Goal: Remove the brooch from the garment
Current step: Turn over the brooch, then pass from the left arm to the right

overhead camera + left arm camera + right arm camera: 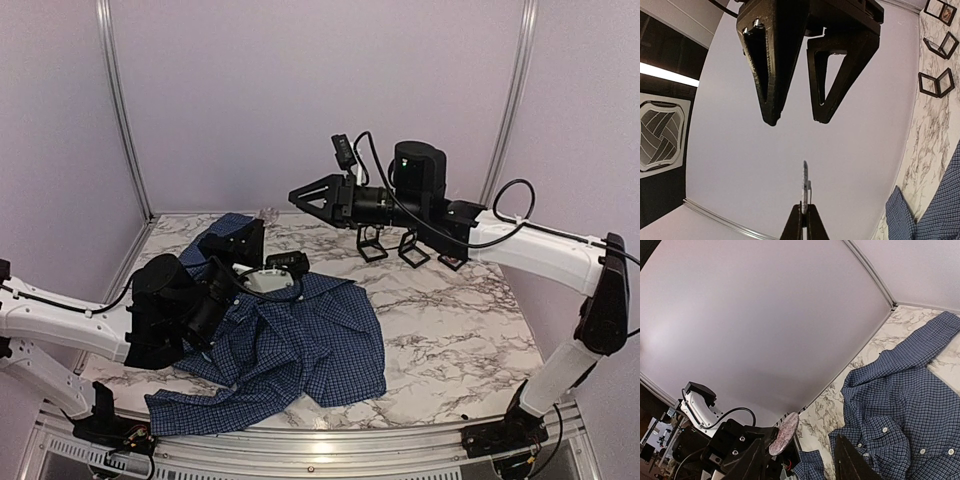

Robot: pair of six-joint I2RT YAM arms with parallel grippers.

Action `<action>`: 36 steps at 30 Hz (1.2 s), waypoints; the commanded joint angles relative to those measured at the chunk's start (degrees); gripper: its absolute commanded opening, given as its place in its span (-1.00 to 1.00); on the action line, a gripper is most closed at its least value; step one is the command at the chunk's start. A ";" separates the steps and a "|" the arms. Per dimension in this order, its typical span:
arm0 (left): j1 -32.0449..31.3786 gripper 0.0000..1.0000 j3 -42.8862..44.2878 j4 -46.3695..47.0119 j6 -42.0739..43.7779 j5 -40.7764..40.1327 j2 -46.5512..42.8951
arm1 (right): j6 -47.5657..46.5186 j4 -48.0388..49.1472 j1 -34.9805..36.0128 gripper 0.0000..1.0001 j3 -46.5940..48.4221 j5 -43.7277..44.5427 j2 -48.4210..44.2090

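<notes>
1. Brooch (785, 432): sits pinched between the tight-closed jaws of the left gripper (804, 212), up in the air, apart from the garment (900, 405).
2. Right gripper (796, 119): hovers near the brooch, jaws partly open, holds nothing.
3. Garment: lies crumpled on the marble desk (450, 330).

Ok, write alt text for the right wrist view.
A small round reddish brooch is pinched in the left fingers, seen in the air between the camera's own open right fingers. To the right, the blue checked shirt lies rumpled on the marble table.
</notes>
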 commanded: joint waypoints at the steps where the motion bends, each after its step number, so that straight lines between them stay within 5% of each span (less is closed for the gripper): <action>1: -0.67 -1.00 -1.48 17.64 14.66 -4.03 4.10 | 1.70 -1.66 -0.44 -0.12 2.59 -2.48 2.35; 36: -1.13 -1.00 -2.23 16.39 14.30 -3.91 7.95 | 9.07 2.19 2.01 -0.53 3.19 -9.37 5.53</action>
